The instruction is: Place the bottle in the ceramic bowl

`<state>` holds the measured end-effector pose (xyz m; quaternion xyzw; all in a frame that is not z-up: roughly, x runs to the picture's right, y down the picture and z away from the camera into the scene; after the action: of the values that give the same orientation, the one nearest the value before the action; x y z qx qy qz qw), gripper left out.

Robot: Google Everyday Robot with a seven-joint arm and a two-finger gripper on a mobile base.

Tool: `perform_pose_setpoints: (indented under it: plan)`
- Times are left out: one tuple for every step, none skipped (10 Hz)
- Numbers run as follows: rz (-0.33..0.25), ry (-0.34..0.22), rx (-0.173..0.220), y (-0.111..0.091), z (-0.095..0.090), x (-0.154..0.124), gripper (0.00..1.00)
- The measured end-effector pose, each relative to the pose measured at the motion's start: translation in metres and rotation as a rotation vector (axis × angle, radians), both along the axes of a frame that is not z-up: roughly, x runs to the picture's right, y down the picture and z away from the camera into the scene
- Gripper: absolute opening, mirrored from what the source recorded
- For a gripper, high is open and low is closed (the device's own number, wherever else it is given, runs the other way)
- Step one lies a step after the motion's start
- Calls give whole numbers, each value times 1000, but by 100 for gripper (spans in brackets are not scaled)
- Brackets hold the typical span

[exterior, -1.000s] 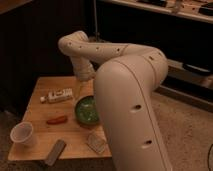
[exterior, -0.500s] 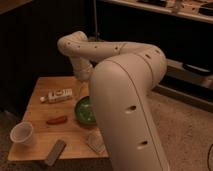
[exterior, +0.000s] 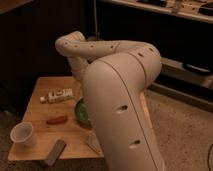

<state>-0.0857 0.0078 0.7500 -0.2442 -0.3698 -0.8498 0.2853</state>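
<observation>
A white cup (exterior: 22, 134) stands at the near left corner of a small wooden table (exterior: 37, 111), with a grey rectangular bar (exterior: 55, 151) lying just right of it at the front edge. Farther back, the bottle (exterior: 57, 95) lies on its side on the tabletop, cap pointing left, well apart from the cup and held by nothing. A small reddish oblong item (exterior: 56, 120) rests between the bottle and the bar. Just right of these sits the ceramic bowl (exterior: 81, 112), dark green, only its left rim showing (the rest is hidden behind the robot). The robot's white arm (exterior: 125, 100) fills the middle of the view, its elbow raised over the table's far edge and its forearm angling down toward the bowl. The gripper is hidden behind that bulky arm, somewhere above the bowl's side of the table, its jaws spread wide. Dark shelving (exterior: 175, 12) runs along the back at right.
</observation>
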Motion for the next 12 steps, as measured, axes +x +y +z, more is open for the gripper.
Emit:
perform_pose_setpoints:
  plan:
    - [12, -43, 25, -3, 5, -1, 97]
    - [25, -100, 60, -7, 8, -3, 97]
    - [49, -188, 109, -13, 14, -4, 97]
    - [88, -315, 171, -20, 20, -3, 97]
    - [113, -420, 210, -26, 24, 2, 97]
    - [119, -519, 234, -30, 29, 1, 97]
    - [111, -581, 239, -34, 32, -1, 97]
    - [90, -654, 241, -37, 36, -6, 97]
    - [70, -707, 246, -41, 39, -9, 97]
    - [62, -749, 251, -45, 43, -10, 97]
    - [60, -792, 259, -48, 45, -16, 97]
    - [54, -827, 268, -51, 48, -20, 97]
